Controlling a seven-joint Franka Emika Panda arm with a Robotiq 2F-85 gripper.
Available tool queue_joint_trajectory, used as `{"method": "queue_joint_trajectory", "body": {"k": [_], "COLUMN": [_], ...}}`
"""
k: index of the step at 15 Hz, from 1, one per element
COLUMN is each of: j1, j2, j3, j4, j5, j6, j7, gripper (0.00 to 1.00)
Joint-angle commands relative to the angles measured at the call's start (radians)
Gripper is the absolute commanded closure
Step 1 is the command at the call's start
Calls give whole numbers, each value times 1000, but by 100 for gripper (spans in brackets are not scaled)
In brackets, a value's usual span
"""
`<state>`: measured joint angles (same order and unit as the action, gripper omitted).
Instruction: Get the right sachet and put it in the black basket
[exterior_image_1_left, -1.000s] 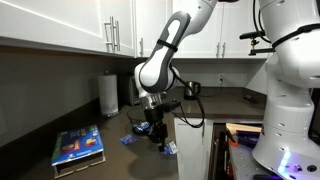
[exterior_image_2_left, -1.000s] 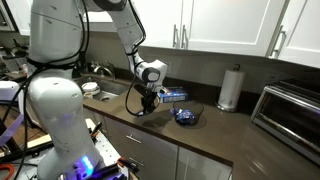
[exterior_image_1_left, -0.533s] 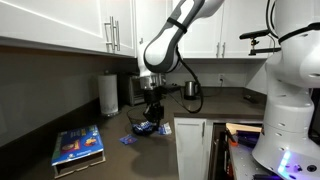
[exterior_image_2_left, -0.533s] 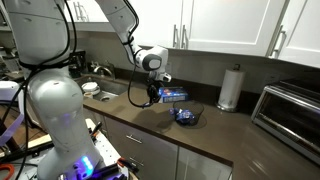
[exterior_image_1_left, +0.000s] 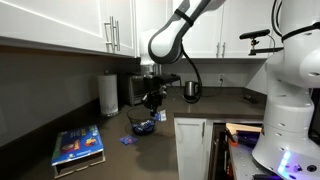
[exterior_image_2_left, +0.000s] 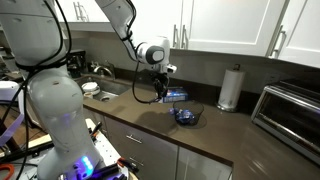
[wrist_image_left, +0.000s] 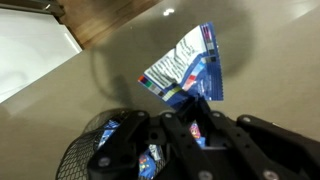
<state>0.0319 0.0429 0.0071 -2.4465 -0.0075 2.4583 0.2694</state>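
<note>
Right sachet (wrist_image_left: 185, 65) is pinched by its near edge between the jaws of the gripper (wrist_image_left: 190, 112), which are drawn in narrow on it. In the wrist view the bright blue packet with whitish markings sticks out past the fingertips, its flat face towards the camera. It is clear of the brown worktop (wrist_image_left: 90, 80) and casts a soft shadow on it. In an exterior view the gripper (exterior_image_1_left: 153, 106) hangs above the worktop, and the right sachet shows only as a small blue scrap at the fingertips, too small to make out further.

Close beside the jaws in the wrist view is the black basket (wrist_image_left: 85, 155), with its round wire-mesh rim at the lower corner and something blue showing inside. In both exterior views the black basket (exterior_image_1_left: 141, 126) (exterior_image_2_left: 187, 117) stands on the worktop, lower than the jaws and a little to one side of them, not touching the right sachet.

Farther from the jaws, beyond the black basket, a small darker blue packet (exterior_image_1_left: 127, 141) lies flat on the worktop. Well apart from the jaws, a big blue box (exterior_image_1_left: 78, 146) lies near the worktop's back edge. A paper towel roll (exterior_image_1_left: 108, 93) stands upright by the wall behind it. A silver toaster oven (exterior_image_2_left: 290, 112) stands at the far end of the worktop.
</note>
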Motion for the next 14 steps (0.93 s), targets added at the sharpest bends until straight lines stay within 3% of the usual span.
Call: {"method": "queue_joint_trajectory", "body": {"k": [1,10,11,14], "j1": [-7,-16,-14,-2], "j2": [-2,61,70,90], "j3": [-14,-79,-86,-113], "j4": [11,107,118,130], "j5": [-86,-280,-297,-377], "j6": [51,151,159,196], "j7": [92,264,279,357], "gripper": [95,95,77,56]}}
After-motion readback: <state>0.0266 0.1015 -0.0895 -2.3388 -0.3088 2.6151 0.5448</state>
